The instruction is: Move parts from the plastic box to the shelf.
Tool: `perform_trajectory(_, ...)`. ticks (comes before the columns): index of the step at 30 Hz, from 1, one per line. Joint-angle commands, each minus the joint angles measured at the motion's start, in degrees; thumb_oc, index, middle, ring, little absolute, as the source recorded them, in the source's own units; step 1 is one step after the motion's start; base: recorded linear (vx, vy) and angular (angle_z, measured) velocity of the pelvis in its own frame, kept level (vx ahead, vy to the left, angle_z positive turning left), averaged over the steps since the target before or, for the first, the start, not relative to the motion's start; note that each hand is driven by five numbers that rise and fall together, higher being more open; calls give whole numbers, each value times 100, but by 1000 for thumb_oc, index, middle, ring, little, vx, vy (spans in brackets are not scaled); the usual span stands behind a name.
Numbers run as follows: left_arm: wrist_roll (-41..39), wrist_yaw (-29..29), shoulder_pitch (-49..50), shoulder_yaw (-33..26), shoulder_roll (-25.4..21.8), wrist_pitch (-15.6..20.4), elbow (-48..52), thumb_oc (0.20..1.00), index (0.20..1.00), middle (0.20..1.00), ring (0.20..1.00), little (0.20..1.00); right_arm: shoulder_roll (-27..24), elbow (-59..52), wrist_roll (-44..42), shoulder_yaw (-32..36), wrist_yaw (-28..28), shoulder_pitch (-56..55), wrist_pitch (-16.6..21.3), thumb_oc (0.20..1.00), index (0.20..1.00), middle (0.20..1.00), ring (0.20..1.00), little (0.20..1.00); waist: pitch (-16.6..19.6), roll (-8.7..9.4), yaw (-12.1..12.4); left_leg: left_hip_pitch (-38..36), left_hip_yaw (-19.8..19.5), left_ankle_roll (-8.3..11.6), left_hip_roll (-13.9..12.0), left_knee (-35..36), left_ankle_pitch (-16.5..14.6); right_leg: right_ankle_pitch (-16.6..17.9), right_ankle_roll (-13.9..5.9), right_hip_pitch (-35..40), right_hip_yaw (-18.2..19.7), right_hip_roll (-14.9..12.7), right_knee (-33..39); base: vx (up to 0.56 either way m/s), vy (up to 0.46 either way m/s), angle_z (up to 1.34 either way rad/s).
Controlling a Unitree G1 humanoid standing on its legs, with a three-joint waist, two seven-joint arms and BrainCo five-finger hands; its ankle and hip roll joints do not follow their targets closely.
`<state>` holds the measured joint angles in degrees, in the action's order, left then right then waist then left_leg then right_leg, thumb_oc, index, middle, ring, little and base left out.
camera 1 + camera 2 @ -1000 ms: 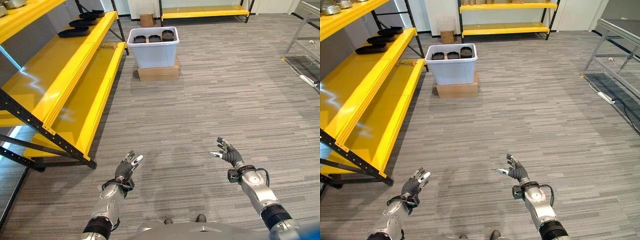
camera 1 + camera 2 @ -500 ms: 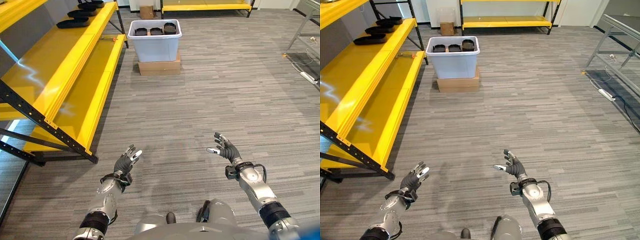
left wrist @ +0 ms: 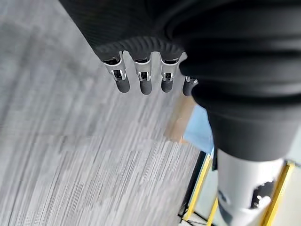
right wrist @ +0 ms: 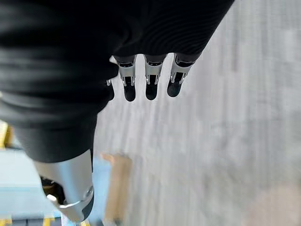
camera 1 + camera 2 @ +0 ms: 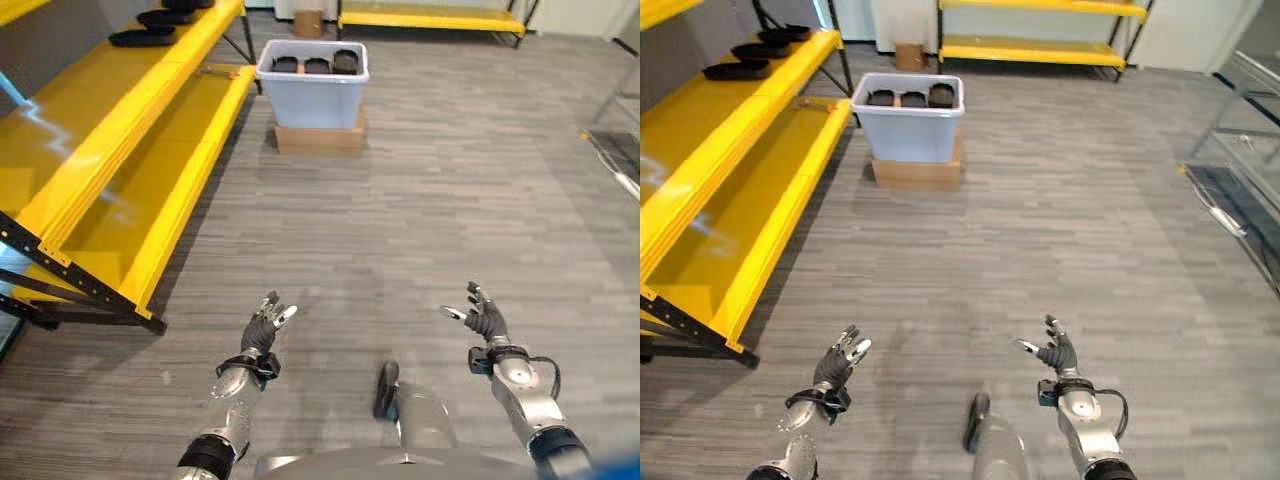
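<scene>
Plastic box [image 5: 311, 88] far ahead on floor, atop cardboard box [image 5: 317, 139], dark parts [image 5: 316, 65] in row inside. Left hand [image 5: 262, 329], right hand [image 5: 484, 320] both spread, empty, well short; left slightly nearer. Shelf [image 5: 130, 150] along left. Floor between: open.

Head stereo pair overhead; wrist views close, floorward.

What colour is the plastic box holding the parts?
Pale blue-grey; the plastic box shows best in the left eye view.
</scene>
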<state>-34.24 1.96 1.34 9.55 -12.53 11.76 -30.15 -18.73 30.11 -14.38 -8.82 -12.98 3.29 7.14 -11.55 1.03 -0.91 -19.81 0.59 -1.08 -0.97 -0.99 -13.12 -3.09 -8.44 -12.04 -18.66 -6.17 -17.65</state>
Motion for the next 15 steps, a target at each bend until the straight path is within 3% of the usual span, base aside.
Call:
perform_trajectory(1, 156, -101, -117, -75, -201, 487, 485, 1000, 1000, 1000, 1000, 1000, -11, -223, 125, -154, -109, 5, 348, 1000, 1000, 1000, 1000, 1000, 217, 12, 67, 37, 490, -176, 768, 26, -76, 1176, -15, 634, -333, 71, 1485, 331, -33, 28)
perform_trajectory(3, 84, -80, -72, -89, -210, 420, 598, 1000, 1000, 1000, 1000, 1000, -61, -253, 315, -196, -122, 22, 347, 1000, 1000, 1000, 1000, 1000, 263, 9, 77, 92, 585, -118, 803, -209, 62, 1114, 124, 681, -459, 40, 1466, 297, -45, 6)
perform_trajectory(4, 41, -65, -55, -111, -186, 415, 630, 1000, 1000, 1000, 1000, 1000, -106, -301, 321, -264, -131, 37, 291, 1000, 1000, 1000, 1000, 1000, 311, -102, 96, 89, 612, 6, 688, -433, 179, 901, 182, 783, -446, 178, 1447, 310, -51, -1)
perform_trajectory(7, -38, 26, -71, -101, -159, 446, 611, 1000, 1000, 1000, 1000, 1000, -178, -306, 401, -320, -113, 28, 271, 1000, 1000, 1000, 1000, 1000, 355, -152, 94, 270, 706, 201, 583, -871, 549, 689, 362, 894, -482, 276, 1432, 253, -49, -10)
perform_trajectory(10, -151, 11, -113, -71, -87, 370, 591, 1000, 1000, 1000, 1000, 1000, -222, -304, 567, -372, -102, 4, 286, 1000, 1000, 1000, 1000, 1000, 374, -154, 99, 481, 721, 368, 528, -1293, 803, 547, 480, 966, -476, 352, 1445, 143, -36, -6)
perform_trajectory(12, -206, 39, -150, -28, -27, 371, 554, 1000, 1000, 1000, 1000, 1000, -280, -308, 657, -423, -93, 14, 302, 1000, 1000, 1000, 1000, 1000, 364, -90, 82, 716, 735, 445, 540, -1595, 1130, 548, 591, 988, -471, 304, 1484, 90, -12, 4)
perform_trajectory(15, -263, -49, -177, 36, 36, 424, 525, 1000, 1000, 1000, 1000, 1000, -338, -323, 757, -467, -26, -2, 331, 1000, 1000, 1000, 1000, 1000, 326, -45, 63, 977, 690, 515, 510, -1995, 1240, 492, 638, 1117, -244, 357, 1582, 155, -40, 12)
